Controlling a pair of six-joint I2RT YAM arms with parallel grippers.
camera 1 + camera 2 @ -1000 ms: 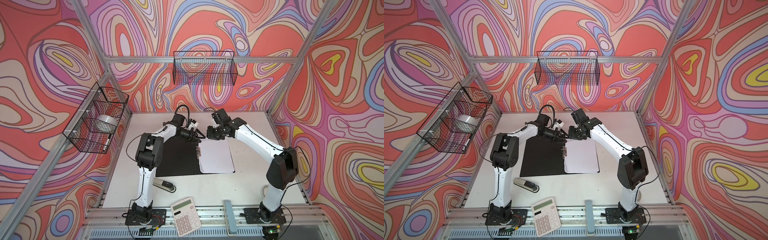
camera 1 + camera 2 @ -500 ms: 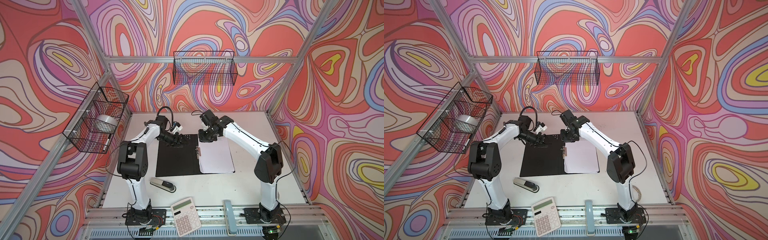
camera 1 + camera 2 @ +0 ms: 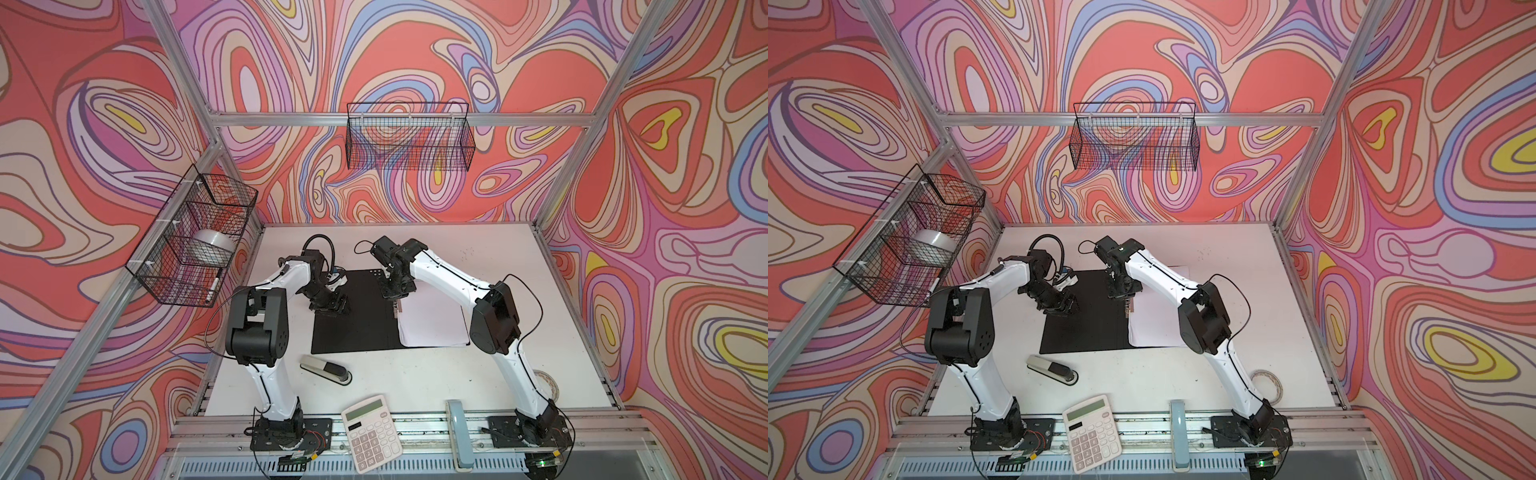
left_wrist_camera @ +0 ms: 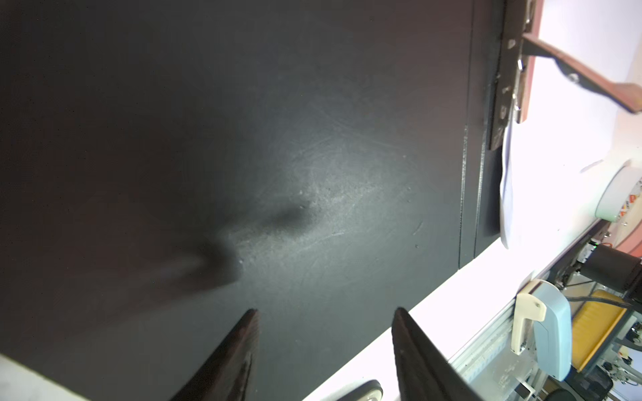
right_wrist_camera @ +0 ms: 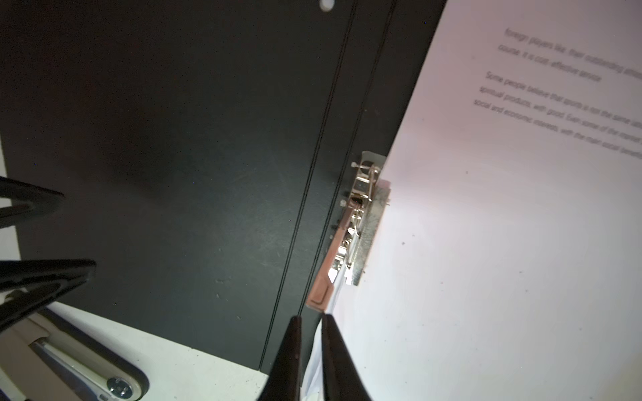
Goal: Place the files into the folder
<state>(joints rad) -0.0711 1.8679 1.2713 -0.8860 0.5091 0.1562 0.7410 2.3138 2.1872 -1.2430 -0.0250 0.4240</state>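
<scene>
Left gripper (image 4: 324, 312) hangs wide-jawed and empty over the black folder (image 3: 353, 320) at centre frame; right gripper (image 5: 311, 317), jaws a narrow slit, points down beside the files (image 3: 432, 320), any grip unclear.

Both top views look steeply down from high in front, sharing the whole white tabletop (image 3: 415, 374). Both wrist views sit close over the open black folder (image 4: 243, 139), sharing its metal spine clip (image 5: 361, 222).

A grey stapler (image 3: 326, 370) lies on the white table (image 3: 415, 374), well apart from the fingers (image 4: 236, 354) of the left gripper (image 4: 326, 310). A calculator (image 3: 371, 432) and a pale blue tool (image 3: 459, 434) sit farther from them, at the front rail.
</scene>
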